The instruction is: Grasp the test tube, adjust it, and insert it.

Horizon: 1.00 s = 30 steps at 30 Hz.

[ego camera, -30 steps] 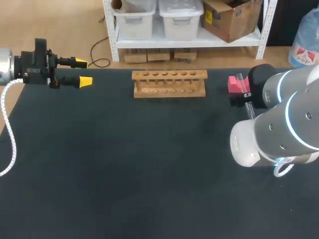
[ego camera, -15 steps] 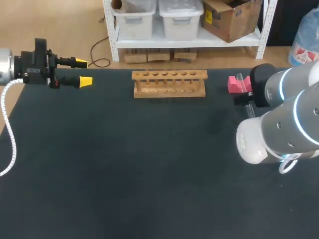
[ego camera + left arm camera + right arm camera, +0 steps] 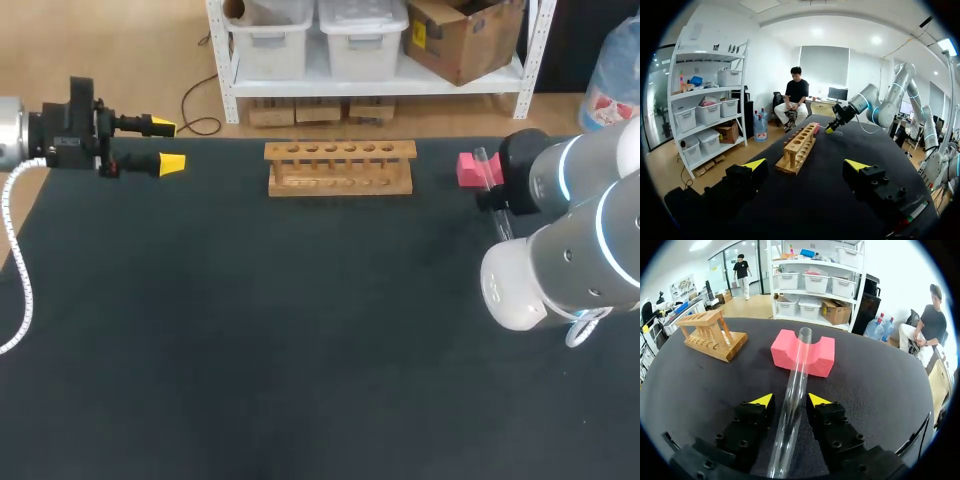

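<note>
A clear glass test tube (image 3: 796, 365) lies on the black table, its open end resting in the notch of a pink foam block (image 3: 817, 354). My right gripper (image 3: 790, 401) straddles the tube's lower half. It is open, with a narrow gap between each yellow tip and the glass. In the head view the tube (image 3: 487, 166) and the block (image 3: 467, 168) sit at the far right, and my right gripper shows at the tube. The wooden rack (image 3: 340, 167) stands empty at the back centre. My left gripper (image 3: 166, 144) hovers open at the back left, holding nothing.
The black table (image 3: 280, 340) stretches wide between the rack and the front edge. From the left wrist the rack (image 3: 799, 149) stands ahead of my left gripper (image 3: 806, 165). A white cable (image 3: 18, 270) hangs along the table's left edge.
My right arm's elbow has shifted slightly to the right. The tube, the block and the rack lie where they were. The left arm has not moved.
</note>
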Tool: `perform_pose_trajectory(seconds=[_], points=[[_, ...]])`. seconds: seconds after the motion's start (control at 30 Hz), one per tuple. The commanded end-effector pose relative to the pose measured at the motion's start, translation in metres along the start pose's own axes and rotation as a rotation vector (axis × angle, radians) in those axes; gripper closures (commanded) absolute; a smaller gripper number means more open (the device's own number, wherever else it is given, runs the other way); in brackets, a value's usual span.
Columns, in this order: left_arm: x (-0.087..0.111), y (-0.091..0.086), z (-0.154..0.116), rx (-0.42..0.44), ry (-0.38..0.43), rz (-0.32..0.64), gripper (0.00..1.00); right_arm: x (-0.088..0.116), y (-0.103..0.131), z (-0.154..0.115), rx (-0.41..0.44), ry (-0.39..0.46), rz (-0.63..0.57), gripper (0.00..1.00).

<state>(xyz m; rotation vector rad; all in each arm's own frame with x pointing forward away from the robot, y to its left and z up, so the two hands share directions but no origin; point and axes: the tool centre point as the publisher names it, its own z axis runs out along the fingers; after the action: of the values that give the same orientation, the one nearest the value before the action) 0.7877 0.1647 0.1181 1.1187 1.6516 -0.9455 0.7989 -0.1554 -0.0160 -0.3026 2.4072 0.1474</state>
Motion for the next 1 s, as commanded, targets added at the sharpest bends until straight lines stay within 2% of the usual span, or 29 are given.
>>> perform_pose_trajectory(seconds=[0.03, 0.33, 0.47, 0.6, 0.8, 0.87, 1.0], points=[[0.0011, -0.001, 0.0, -0.003, -0.004, 0.003, 0.0, -0.0015, -0.0016, -0.0005, -0.004, 0.007, 0.002, 0.64], [0.0011, -0.001, 0.0, -0.003, -0.004, 0.003, 0.0, -0.0024, -0.0035, -0.0013, 0.006, 0.009, 0.011, 0.66], [0.0011, -0.001, 0.0, -0.003, -0.004, 0.003, 0.0, -0.0024, -0.0033, -0.0013, 0.006, 0.012, 0.014, 0.73], [0.0011, -0.001, 0.0, -0.003, -0.004, 0.003, 0.0, -0.0024, -0.0033, -0.0013, 0.008, 0.014, 0.014, 0.92], [0.0011, -0.001, 0.0, -0.003, -0.004, 0.003, 0.0, -0.002, -0.004, -0.0004, 0.013, 0.018, 0.02, 0.94], [0.0011, -0.001, 0.0, -0.003, -0.004, 0.003, 0.0, -0.0027, -0.0046, -0.0013, 0.02, 0.016, 0.024, 1.0], [0.0011, -0.001, 0.0, -0.003, -0.004, 0.003, 0.0, -0.0042, -0.0047, -0.0037, 0.027, 0.011, 0.033, 1.0]])
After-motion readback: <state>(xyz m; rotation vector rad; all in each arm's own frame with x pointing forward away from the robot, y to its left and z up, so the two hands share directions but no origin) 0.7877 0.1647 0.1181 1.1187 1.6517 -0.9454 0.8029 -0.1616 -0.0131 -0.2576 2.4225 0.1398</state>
